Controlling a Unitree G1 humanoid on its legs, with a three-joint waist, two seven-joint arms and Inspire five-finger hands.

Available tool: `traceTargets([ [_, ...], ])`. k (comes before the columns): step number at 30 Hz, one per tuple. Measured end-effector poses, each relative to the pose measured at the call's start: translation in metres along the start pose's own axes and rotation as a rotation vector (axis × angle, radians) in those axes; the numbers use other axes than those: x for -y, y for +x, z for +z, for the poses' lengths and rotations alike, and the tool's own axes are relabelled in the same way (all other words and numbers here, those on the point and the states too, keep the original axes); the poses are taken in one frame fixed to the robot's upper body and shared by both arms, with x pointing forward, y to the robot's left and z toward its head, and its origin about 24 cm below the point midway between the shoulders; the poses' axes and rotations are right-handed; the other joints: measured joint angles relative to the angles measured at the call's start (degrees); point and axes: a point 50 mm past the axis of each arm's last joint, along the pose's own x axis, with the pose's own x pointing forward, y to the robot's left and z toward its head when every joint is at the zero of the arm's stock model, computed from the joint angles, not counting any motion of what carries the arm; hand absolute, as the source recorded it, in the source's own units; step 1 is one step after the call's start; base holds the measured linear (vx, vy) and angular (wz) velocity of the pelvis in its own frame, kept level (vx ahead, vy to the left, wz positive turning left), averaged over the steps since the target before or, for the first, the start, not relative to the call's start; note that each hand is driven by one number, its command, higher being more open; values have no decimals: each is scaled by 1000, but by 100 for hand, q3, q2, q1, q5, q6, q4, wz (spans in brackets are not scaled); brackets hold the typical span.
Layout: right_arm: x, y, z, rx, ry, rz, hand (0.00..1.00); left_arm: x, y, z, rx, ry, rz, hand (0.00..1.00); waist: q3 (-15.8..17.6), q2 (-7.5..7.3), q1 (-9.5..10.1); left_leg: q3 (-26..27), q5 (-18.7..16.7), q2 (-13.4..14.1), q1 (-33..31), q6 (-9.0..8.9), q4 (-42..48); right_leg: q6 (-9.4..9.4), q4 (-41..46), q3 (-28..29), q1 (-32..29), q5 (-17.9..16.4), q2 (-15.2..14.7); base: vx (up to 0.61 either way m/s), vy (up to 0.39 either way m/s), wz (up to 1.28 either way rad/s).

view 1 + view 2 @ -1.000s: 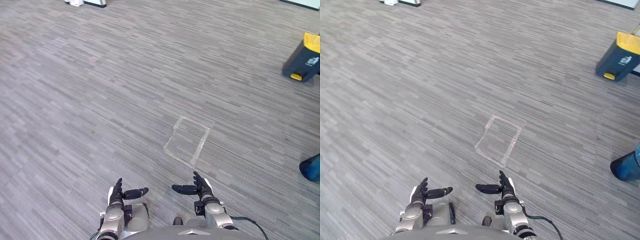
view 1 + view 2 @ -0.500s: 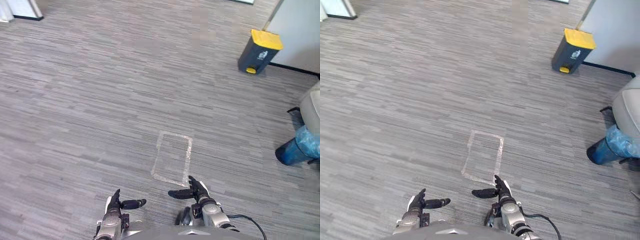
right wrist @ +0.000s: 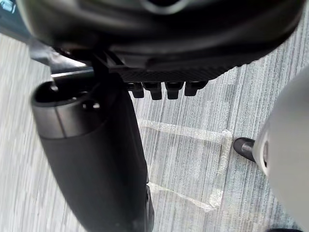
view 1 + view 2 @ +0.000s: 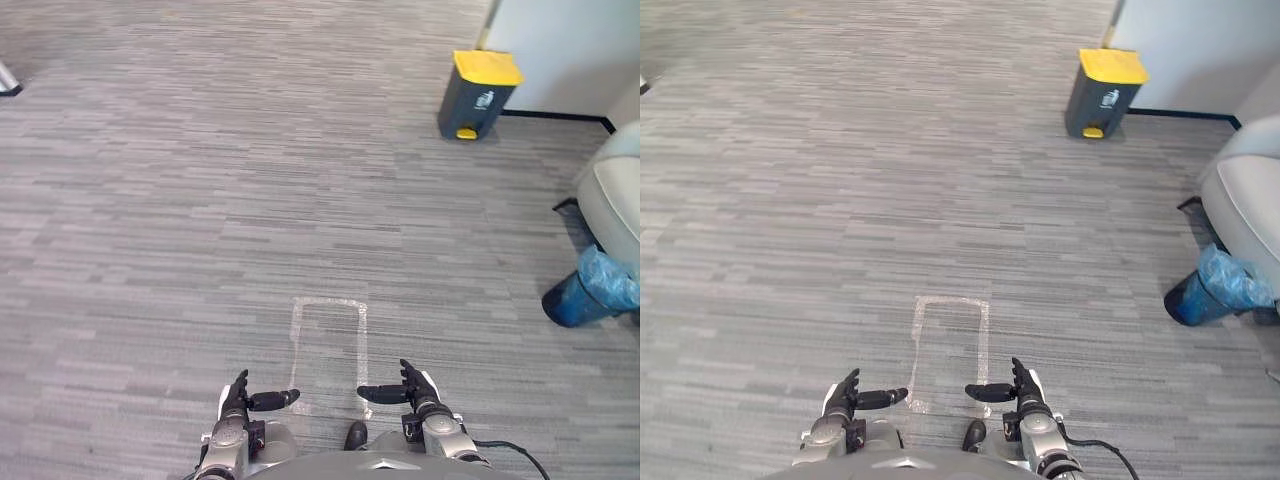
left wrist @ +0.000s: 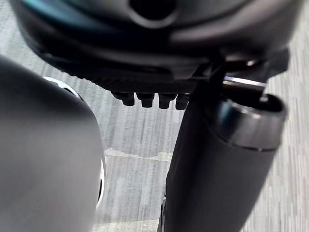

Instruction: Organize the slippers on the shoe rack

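My left hand (image 4: 237, 398) is held low at the bottom of the eye views, fingers straight, thumb pointing inward, holding nothing. My right hand (image 4: 414, 390) mirrors it a little to the right, also open and empty. The left wrist view has the left hand's fingertips (image 5: 149, 99) straight over grey carpet, and the right wrist view has the right hand's fingertips (image 3: 166, 89) the same. A rectangle of pale tape (image 4: 329, 345) marks the carpet just ahead of both hands.
A dark bin with a yellow lid (image 4: 478, 94) stands against a pale wall at the far right. A blue bag-lined container (image 4: 590, 295) sits on the right beside a pale chair (image 4: 618, 195). Grey carpet stretches ahead and to the left.
The whole picture has swung, so the camera has turned: the yellow-lidded bin, the blue container and the chair have come further into view. Both hands stay open and empty.
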Motion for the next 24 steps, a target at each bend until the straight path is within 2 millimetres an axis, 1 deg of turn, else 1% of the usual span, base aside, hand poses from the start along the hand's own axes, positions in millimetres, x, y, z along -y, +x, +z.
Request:
traceTargets([
  [1, 0, 0, -1, -7, 4, -2, 100, 0, 0, 1, 4, -8, 2, 100, 39, -67, 17, -404, 25, -226, -59, -2, -472, 78, -18, 178, 62, -22, -90, 305, 221, -107],
  [2, 1, 0, -1, -9, 9, -6, 100, 0, 0, 2, 8, -9, 3, 100, 49, -73, 23, -717, 93, -373, -86, -28, -832, 152, -19, 294, 112, -47, -151, 313, 283, -77],
  [3, 3, 0, -2, -11, 11, -14, 100, 0, 0, 2, 9, -9, 5, 100, 58, -69, 20, -1043, 320, -485, -92, 12, -1335, 255, -17, 449, 187, -98, -197, 210, 206, -71],
  [4, 5, 0, -2, -13, 12, -22, 100, 0, 0, 2, 10, -12, 5, 100, 75, -22, 20, -1181, 717, -485, -82, -3, -1568, 372, 17, 582, 258, -166, -217, 337, 368, -79],
  [5, 7, 0, -4, -18, 13, -28, 100, 4, -1, -1, 1, -23, -3, 100, 34, 80, 25, -1135, 1446, -472, 85, 110, -1680, 547, 78, 763, 326, -272, -228, 236, 268, -69],
  [6, 3, 0, -5, -25, 21, -21, 100, -1, 0, 1, 3, -20, 7, 100, 32, -70, 23, -989, 1349, -573, 146, 161, -1626, 616, 102, 854, 344, -308, -359, 343, 385, -70],
  [7, -5, -1, -6, -31, 36, -4, 100, -7, 1, 2, 7, -11, 20, 100, -30, -220, 45, -785, 1134, -697, 128, 288, -1515, 736, 115, 960, 292, -378, -545, 269, 276, -62],
  [8, -9, -2, -10, -46, 43, 6, 100, -8, 2, 2, 1, -9, 20, 100, -65, -286, 59, -624, 948, -751, 141, 384, -1347, 817, 172, 1078, 289, -423, -648, 257, 265, -58],
  [9, -9, -2, -10, -48, 44, 8, 100, -8, 2, 2, -2, -7, 20, 100, -78, -305, 69, -539, 867, -769, 177, 422, -1295, 843, 219, 1122, 292, -438, -672, 244, 244, -66],
  [10, -10, -2, -9, -45, 44, 9, 100, -6, 1, 1, -10, -4, 16, 100, -68, -289, 79, -345, 706, -814, 343, 537, -1260, 895, 476, 1208, 254, -470, -769, 220, 249, -77],
  [11, -9, -1, -7, -40, 43, 8, 100, -6, 1, -1, -18, -3, 12, 100, -31, -229, 84, -126, 627, -833, 598, 611, -1346, 950, 940, 1292, 107, -505, -835, 241, 302, -90],
  [12, -8, -1, -5, -35, 42, 7, 100, -5, 1, -3, -26, -2, 11, 100, -2, -176, 84, 22, 610, -831, 785, 638, -1413, 952, 1372, 1309, -54, -509, -864, 177, 264, -102],
  [13, -9, 0, -2, -25, 40, 11, 100, -4, 1, -5, -32, -1, 9, 100, 28, -123, 101, 302, 609, -831, 1084, 677, -1573, 957, 2202, 1255, -397, -501, -953, 148, 256, -85],
  [14, -11, 0, 0, -20, 39, 17, 100, -5, 0, -6, -35, 6, 9, 100, 33, -111, 105, 408, 596, -839, 1194, 724, -1635, 953, 2596, 1160, -551, -510, -1040, 167, 226, -95],
  [15, -14, 1, 3, -17, 36, 29, 100, -11, 0, -8, -37, 41, 12, 100, 43, -97, 72, 595, 562, -874, 1484, 784, -1796, 757, 3328, 556, -865, -663, -1259, 173, 179, -59],
  [16, -15, 1, 3, -14, 29, 33, 100, -13, 0, -9, -42, 52, 14, 100, 35, -102, 53, 634, 561, -867, 1599, 787, -1898, 642, 3429, 207, -922, -745, -1293, 198, 91, -47],
  [18, -16, 1, 5, -1, 18, 38, 100, -15, 0, -10, -47, 53, 22, 100, 28, -123, 22, 716, 561, -842, 1737, 786, -2092, 575, 3244, -372, -1036, -876, -1242, 159, -2, -19],
  [19, -16, 2, 7, 4, 17, 37, 100, -16, 0, -10, -48, 53, 22, 100, 28, -125, 19, 788, 562, -843, 1776, 782, -2150, 571, 2932, -769, -1101, -870, -1246, 136, -37, -27],
  [20, -15, 2, 8, 5, 16, 37, 100, -16, 0, -10, -48, 53, 22, 100, 25, -130, 20, 854, 560, -850, 1784, 779, -2158, 551, 2617, -1020, -1129, -835, -1243, 174, -66, -41],
  [21, -16, 2, 7, -1, 14, 39, 100, -18, 0, -10, -48, 53, 26, 100, 15, -194, 23, 906, 539, -933, 1794, 741, -2157, 350, 1992, -1359, -1136, -432, -1242, 231, -87, -53],
  [22, -9, 3, 8, 3, 3, 26, 100, -15, 1, -11, -56, 46, 19, 100, 43, -73, 0, 883, 511, -885, 1846, 693, -2180, 179, 1850, -1400, -1042, -426, -1102, 226, -89, -47],
  [24, -4, 4, 8, 1, -5, 15, 100, -11, 0, -13, -65, 42, 5, 100, 31, 37, -29, 870, 507, -806, 1863, 685, -2190, 170, 1652, -1350, -977, -413, -943, 151, -75, -32],
])
